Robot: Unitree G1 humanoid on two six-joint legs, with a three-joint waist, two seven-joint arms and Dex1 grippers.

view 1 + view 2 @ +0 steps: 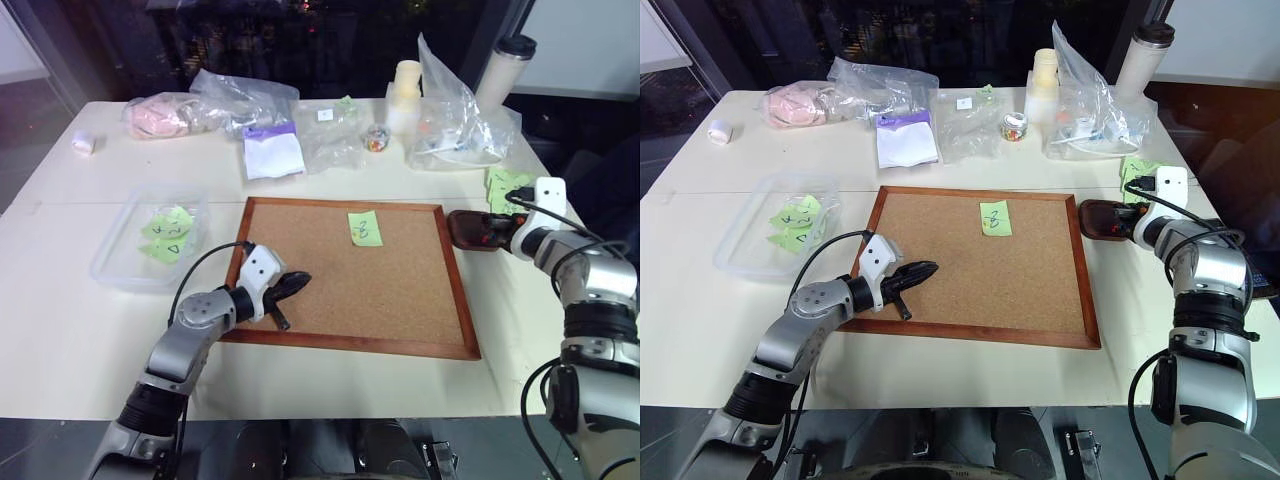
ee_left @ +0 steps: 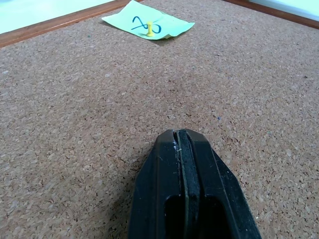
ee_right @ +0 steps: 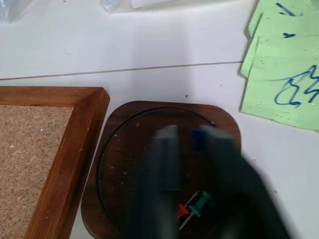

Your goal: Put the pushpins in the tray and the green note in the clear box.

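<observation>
The green note (image 1: 365,228) with a blue scribble lies at the far middle of the cork board (image 1: 350,300), held down by a yellow pushpin (image 2: 148,31). My left gripper (image 1: 295,283) rests shut and empty over the board's near left part, pointing toward the note. The small dark tray (image 3: 124,119) sits just right of the board. My right gripper (image 3: 192,137) hovers over it, fingers apart. A blue pushpin (image 3: 198,137) shows between the fingertips, and a red pushpin (image 3: 182,211) and a green pushpin (image 3: 202,203) lie in the tray. The clear box (image 1: 112,262) stands left of the board with green notes inside.
A stack of scribbled green notes (image 3: 284,64) lies just beyond the tray. Along the table's far side are clear plastic bags (image 1: 240,100), a small jar (image 1: 376,140), a white bottle (image 1: 405,90) and a tumbler (image 1: 505,70). A tape roll (image 1: 83,143) sits far left.
</observation>
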